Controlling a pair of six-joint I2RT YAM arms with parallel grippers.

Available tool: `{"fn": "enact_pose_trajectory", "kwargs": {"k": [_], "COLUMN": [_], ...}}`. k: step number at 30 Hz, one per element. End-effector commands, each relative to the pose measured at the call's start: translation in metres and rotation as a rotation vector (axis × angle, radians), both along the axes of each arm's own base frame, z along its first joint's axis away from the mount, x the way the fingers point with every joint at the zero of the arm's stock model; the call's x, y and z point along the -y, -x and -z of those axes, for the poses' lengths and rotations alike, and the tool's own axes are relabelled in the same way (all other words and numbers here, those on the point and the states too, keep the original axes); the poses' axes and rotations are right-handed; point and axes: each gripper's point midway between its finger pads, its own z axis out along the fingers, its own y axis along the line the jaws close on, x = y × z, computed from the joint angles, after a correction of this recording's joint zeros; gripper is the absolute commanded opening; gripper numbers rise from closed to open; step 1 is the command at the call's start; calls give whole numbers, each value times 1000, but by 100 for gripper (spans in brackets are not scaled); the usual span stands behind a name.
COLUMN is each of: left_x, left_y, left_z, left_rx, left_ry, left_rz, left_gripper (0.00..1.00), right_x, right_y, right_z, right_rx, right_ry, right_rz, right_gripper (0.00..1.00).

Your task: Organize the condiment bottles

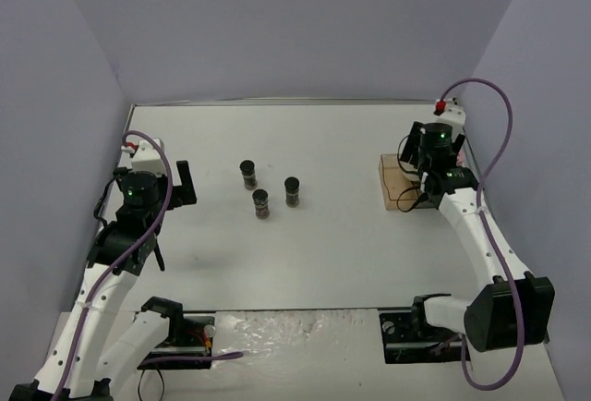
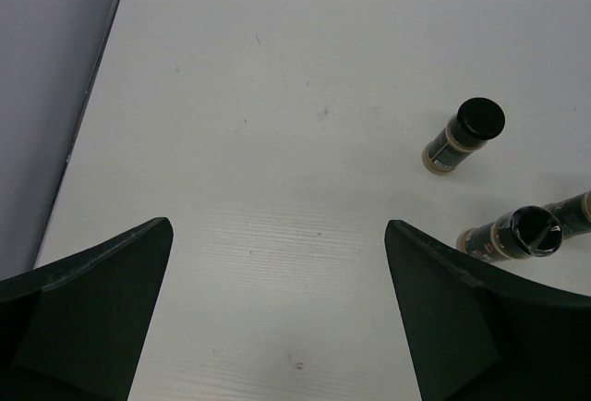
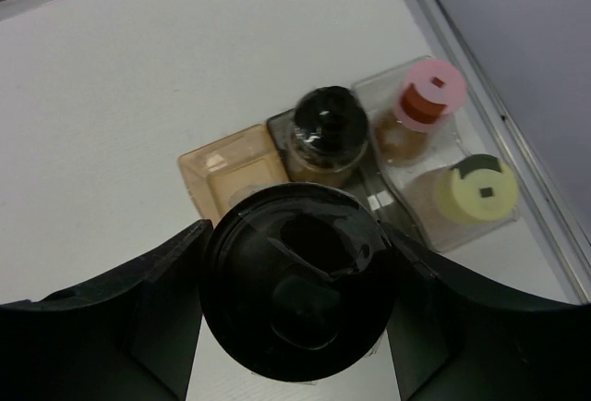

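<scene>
- The right tool is closed on the held bottle. Its fingers press either side of the black cap, and the long axis is upright.
- That bottle hangs directly over the tray, at the edge closest to the arm bases.
- In the tray, a black-capped bottle stands in the grey middle. A pink-capped bottle and a yellow-capped bottle stand in the clear section on its right.
- The amber cell on the tray's left shows bare. The held cap hides whatever lies straight beneath it, so I cannot tell which cell it is lined up with.
- Likely step: set the bottle down into a free cell. The move turns on keeping it vertical and clear of the black-capped bottle just beyond it.
- Three more bottles stand upright on the desk, well to the left of the tray. The first bottle is closest to the tray, then the second bottle and the third bottle.
- The left tool is spread wide and holds nothing. It sits on the far side of those three from the tray.
- The left arm is therefore the nearer one for them, and the right arm would have to reach across from the tray.
</scene>
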Motion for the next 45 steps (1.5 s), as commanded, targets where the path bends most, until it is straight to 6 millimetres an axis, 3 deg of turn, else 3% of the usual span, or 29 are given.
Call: {"fn": "enact_pose_trajectory", "kwargs": {"k": [1, 6, 14, 28, 33, 36, 39, 45], "left_x": [2, 2, 2, 2, 2, 2, 2, 3], "left_y": [-8, -7, -5, -4, -5, -5, -5, -6], "left_z": [-28, -28, -30, -31, -31, -30, -30, -29], "left_rx": [81, 85, 91, 95, 95, 93, 90, 89], "left_ry": [29, 30, 31, 33, 33, 31, 30, 30], "left_rz": [-2, -3, -2, 1, 1, 2, 2, 2], "left_gripper": [97, 97, 97, 97, 97, 97, 97, 97], "right_x": [37, 60, 75, 81, 78, 78, 76, 64], "right_y": [-3, -14, -17, -13, -11, -10, -10, -8], "right_z": [-20, -7, 19, 87, 102, 103, 93, 54], "right_rx": [115, 106, 76, 2, -19, -26, -21, 29], "right_ry": [-66, -59, -24, -11, -23, -25, -27, -45], "right_rz": [159, 222, 298, 342, 332, 334, 330, 280], "right_gripper": [0, 0, 0, 0, 24, 52, 72, 93]}}
